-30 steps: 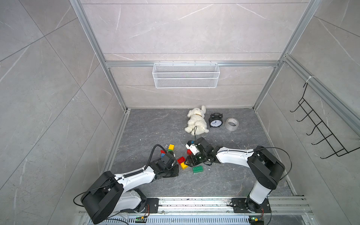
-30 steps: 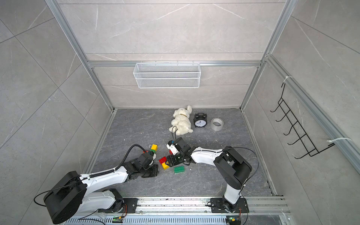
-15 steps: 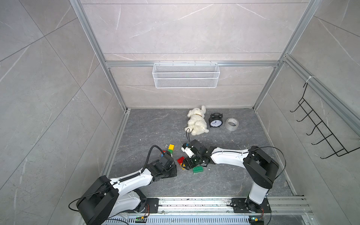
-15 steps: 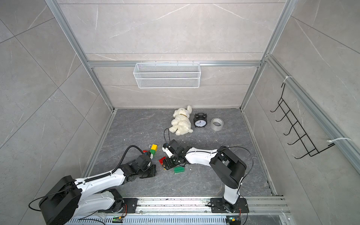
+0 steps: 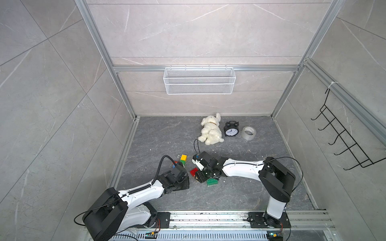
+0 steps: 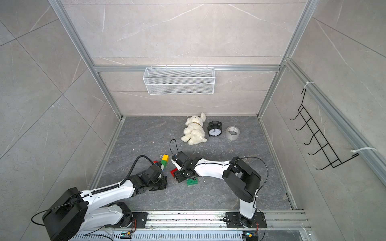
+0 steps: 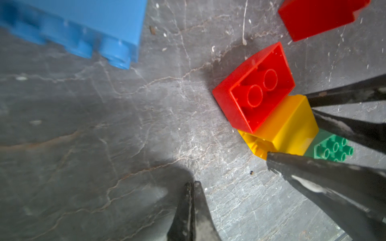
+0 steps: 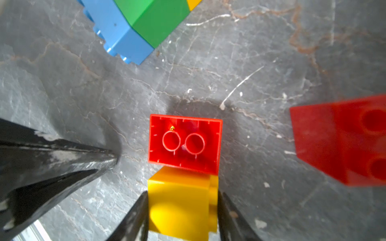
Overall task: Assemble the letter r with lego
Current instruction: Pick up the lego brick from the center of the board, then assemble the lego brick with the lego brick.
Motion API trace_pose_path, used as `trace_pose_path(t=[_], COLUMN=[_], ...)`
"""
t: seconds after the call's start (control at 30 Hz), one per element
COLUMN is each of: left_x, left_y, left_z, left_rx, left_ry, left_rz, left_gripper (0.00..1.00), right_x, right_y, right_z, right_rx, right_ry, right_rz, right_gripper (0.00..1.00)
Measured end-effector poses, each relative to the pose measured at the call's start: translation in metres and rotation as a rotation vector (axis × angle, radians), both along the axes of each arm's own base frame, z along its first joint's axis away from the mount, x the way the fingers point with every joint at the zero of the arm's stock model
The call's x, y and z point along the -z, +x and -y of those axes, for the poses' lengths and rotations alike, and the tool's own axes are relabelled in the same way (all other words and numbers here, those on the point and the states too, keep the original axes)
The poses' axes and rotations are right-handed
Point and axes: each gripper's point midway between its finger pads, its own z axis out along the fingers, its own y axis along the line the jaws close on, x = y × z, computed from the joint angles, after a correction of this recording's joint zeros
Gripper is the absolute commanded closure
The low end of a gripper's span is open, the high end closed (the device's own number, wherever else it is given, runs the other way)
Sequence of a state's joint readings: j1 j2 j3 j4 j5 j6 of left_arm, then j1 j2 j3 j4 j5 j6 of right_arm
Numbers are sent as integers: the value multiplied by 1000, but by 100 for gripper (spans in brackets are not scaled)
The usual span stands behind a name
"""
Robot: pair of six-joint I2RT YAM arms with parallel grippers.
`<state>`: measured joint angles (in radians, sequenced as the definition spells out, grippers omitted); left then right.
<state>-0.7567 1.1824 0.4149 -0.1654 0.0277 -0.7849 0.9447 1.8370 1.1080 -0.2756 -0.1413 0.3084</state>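
While right hand [image 8: 182, 194] grips yellow brick [image 8: 179, 208] touching red brick [image 8: 184, 144] and left hand [image 7: 191, 184] is closed empty, r is unfinished: stack [image 8: 137, 25], red piece [image 8: 338, 141], green plate [image 5: 212, 182] unjoined.

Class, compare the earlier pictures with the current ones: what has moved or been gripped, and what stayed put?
The right pincer swung toward the robot's left and narrowed onto the yellow brick, its fingers now against two opposite sides. The left pincer stayed shut, barely shifting. The plush toy, clock and tape roll did not move.
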Motion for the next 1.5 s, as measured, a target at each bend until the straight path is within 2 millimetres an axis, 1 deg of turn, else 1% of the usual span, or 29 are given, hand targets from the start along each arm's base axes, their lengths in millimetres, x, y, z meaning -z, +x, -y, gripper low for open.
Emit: trace_pose_path(t=[0.13,0.2,0.27,0.3,0.37,0.43,0.5,0.57,0.63,0.7,0.8,0.93,1.07,1.3,1.4,1.5], left_x=[-5,-11,-19,-26,-41,-60,-77,-92,-109,-126,-155,-175,-179,-160,-155,-154], left_y=[9,16,24,28,38,49,57,63,65,63,60,53,45,33,32,31], left_z=[-3,-4,-3,-2,2,7,11,15,21,31,49,61,67,74,77,83], left_rx=[-23,-35,-43,-44,-41,-41,-33,-16,20,83,195,289,348,382,391,410], left_ry=[-7,-26,-57,-83,-147,-242,-337,-418,-496,-565,-677,-778,-815,-804,-798,-793], left_rz=[4,7,16,22,43,65,85,98,100,102,113,119,94,3,-15,-20], left_gripper=[100,91,79,73,64,52,46,46,45,45,45,48,50,52,53,54], right_x=[-4,-3,-5,-10,-25,-51,-79,-102,-119,-128,-131,-129,-128,-137,-135,-133], right_y=[5,5,5,4,3,1,0,-1,-4,-4,-5,-6,-7,-8,-9,-11], right_z=[-1,1,4,5,8,10,13,16,19,20,20,21,23,25,27,29], right_rx=[3,4,1,-7,-26,-57,-86,-113,-148,-177,-218,-254,-267,-274,-278,-282], right_ry=[-2,-15,-20,-17,0,41,86,125,150,157,148,129,119,132,122,110], right_rz=[23,26,35,45,76,132,197,260,315,352,384,401,406,427,420,412], right_gripper=[58,58,58,57,57,57,57,56,56,56,56,56,56,56,56,56])
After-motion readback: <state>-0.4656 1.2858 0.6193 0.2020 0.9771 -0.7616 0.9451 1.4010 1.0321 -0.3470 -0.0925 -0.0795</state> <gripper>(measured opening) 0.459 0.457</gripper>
